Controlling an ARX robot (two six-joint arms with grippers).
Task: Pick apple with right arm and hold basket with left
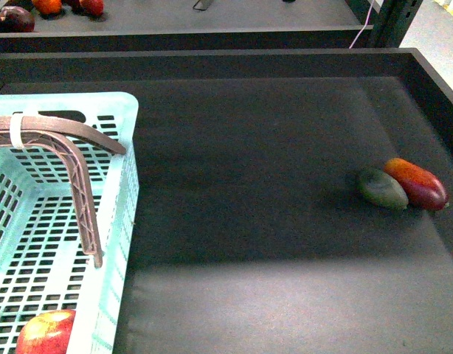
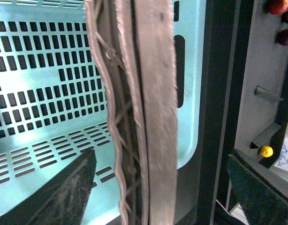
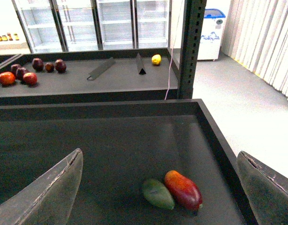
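Note:
The mint-green basket (image 1: 116, 221) stands at the left of the black tray. Its brown handle (image 1: 79, 169) is swung up over it. The red apple (image 1: 46, 332) lies on the basket floor at the near corner. Neither gripper shows in the front view. In the left wrist view, my left gripper (image 2: 162, 154) is open, with the handle (image 2: 148, 93) running between its fingers (image 2: 64, 192) over the basket's slotted floor (image 2: 41, 70). My right gripper (image 3: 160, 154) is open and empty above the tray. The apple is out of its view.
A red-orange mango (image 1: 416, 183) and a dark green fruit (image 1: 383, 188) lie touching at the tray's right, near its raised wall (image 1: 433, 81). They also show in the right wrist view (image 3: 183, 190). A rear shelf holds several fruits (image 1: 16, 18). A metal post (image 3: 191, 47) stands behind.

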